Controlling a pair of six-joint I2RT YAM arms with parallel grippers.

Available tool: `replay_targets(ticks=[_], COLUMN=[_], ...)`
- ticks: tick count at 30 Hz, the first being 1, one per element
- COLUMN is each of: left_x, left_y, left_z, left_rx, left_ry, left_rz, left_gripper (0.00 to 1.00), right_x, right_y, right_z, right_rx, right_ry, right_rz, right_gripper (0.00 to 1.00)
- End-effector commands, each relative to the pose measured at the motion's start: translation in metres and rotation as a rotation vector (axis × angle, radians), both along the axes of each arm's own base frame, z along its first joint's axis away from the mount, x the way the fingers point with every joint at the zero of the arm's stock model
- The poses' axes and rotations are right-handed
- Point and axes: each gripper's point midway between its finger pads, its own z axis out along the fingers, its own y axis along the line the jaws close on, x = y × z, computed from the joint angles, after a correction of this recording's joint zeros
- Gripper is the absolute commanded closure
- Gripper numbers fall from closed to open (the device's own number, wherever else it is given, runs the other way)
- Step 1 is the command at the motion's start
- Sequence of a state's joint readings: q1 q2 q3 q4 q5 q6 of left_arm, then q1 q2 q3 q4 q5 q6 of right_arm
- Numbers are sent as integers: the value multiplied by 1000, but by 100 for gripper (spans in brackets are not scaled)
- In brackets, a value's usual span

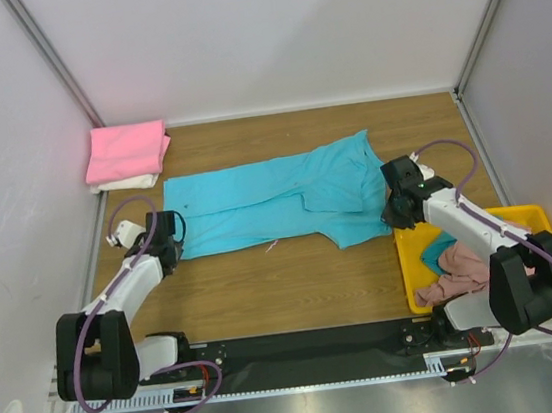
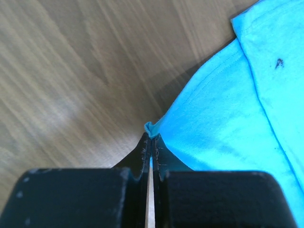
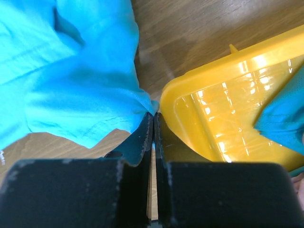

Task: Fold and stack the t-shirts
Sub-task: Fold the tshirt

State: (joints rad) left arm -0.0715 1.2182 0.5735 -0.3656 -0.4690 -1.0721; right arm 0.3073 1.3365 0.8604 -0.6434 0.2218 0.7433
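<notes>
Presently the turquoise t-shirt (image 1: 275,201) lies spread out across the middle of the worktop (image 1: 296,285). The left tool (image 2: 151,137) is pinched tight on its left edge. The right tool (image 3: 153,116) is pinched tight on its right edge, just beside the yellow tray (image 1: 406,271). At the far left corner a folded bright pink t-shirt (image 1: 126,149) rests on a cream white t-shirt (image 1: 127,182). A dusty pink t-shirt (image 1: 456,275) and a teal t-shirt (image 1: 435,250) lie crumpled in the tray.

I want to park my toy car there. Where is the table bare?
There is bare wood between the turquoise t-shirt and the black base rail, left of the yellow tray. Another strip runs along the back wall, right of the folded pink t-shirt. Crowded: the middle, covered by the spread shirt, and the tray, full of crumpled shirts.
</notes>
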Motion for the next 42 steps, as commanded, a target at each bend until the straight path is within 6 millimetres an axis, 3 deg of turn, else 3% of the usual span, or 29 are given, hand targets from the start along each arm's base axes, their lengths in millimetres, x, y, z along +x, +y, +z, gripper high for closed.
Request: replay_targets(ticks=[1, 6, 15, 16, 24, 30, 31, 34, 35, 37, 38, 42], left_x=[-8, -1, 31, 38, 68, 90, 95, 104, 107, 114, 117, 129], left_y=[12, 15, 25, 26, 33, 32, 32, 33, 34, 35, 35, 35], left_z=[5, 9, 27, 32, 35, 32, 36, 39, 41, 42, 43, 34], left_rx=[43, 60, 110, 113, 126, 122, 120, 126, 130, 139, 141, 144], left_ry=[-1, -5, -20, -32, -44, -27, -33, -24, -25, -21, -20, 12], left_rz=[42, 53, 67, 72, 98, 99, 102, 110, 115, 119, 119, 129], left_gripper=[100, 100, 100, 100, 100, 100, 100, 100, 100, 100, 100, 100], right_x=[14, 36, 89, 99, 139, 172, 176, 194, 198, 208, 211, 225], right_y=[1, 12, 16, 17, 21, 25, 24, 27, 27, 29, 27, 23], right_z=[32, 57, 75, 85, 74, 89, 81, 89, 78, 80, 68, 56], right_rx=[30, 57, 65, 71, 84, 94, 96, 111, 112, 121, 120, 120], right_ry=[-76, -133, -210, -244, -262, -322, -300, -314, -289, -294, -265, -247], right_rz=[38, 82, 86, 83, 88, 109, 115, 130, 133, 145, 142, 139], right_gripper=[100, 100, 100, 100, 100, 100, 100, 100, 100, 100, 100, 100])
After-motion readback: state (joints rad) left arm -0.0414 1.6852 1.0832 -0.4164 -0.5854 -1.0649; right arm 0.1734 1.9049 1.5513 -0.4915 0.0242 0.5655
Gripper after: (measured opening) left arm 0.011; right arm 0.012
